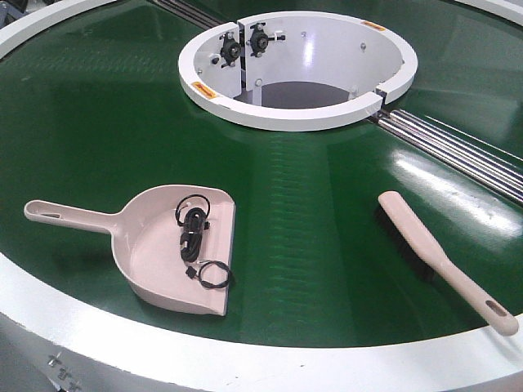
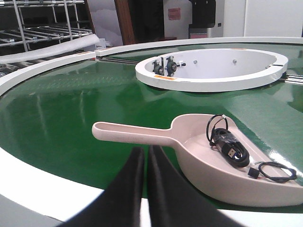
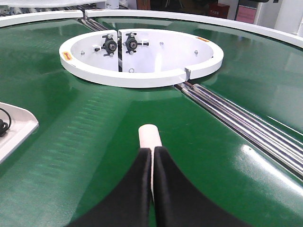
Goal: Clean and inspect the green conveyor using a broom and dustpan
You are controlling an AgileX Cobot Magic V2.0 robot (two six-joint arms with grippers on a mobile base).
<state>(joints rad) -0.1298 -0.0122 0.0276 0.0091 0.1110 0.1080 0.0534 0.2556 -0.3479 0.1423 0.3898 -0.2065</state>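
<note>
The green conveyor (image 1: 310, 188) fills every view. On its left lies the beige dustpan (image 1: 147, 237), handle pointing left, with a coiled black cable (image 1: 192, 233) inside it. The beige broom (image 1: 425, 249) lies flat on the right, dark bristles at the far end and slotted handle near the rim. Neither gripper shows in the front view. My left gripper (image 2: 145, 150) is shut and holds nothing, just short of the dustpan (image 2: 203, 161) handle. My right gripper (image 3: 152, 150) is shut above the broom (image 3: 148, 136), whose far tip shows beyond the fingertips.
The white ring-shaped hub (image 1: 298, 114) with two black bearings stands at the belt's centre. Metal rails (image 1: 458, 151) run from it to the right. The white outer rim (image 1: 163, 343) curves along the near edge. Racks and shelving (image 2: 42, 23) stand beyond the far rim.
</note>
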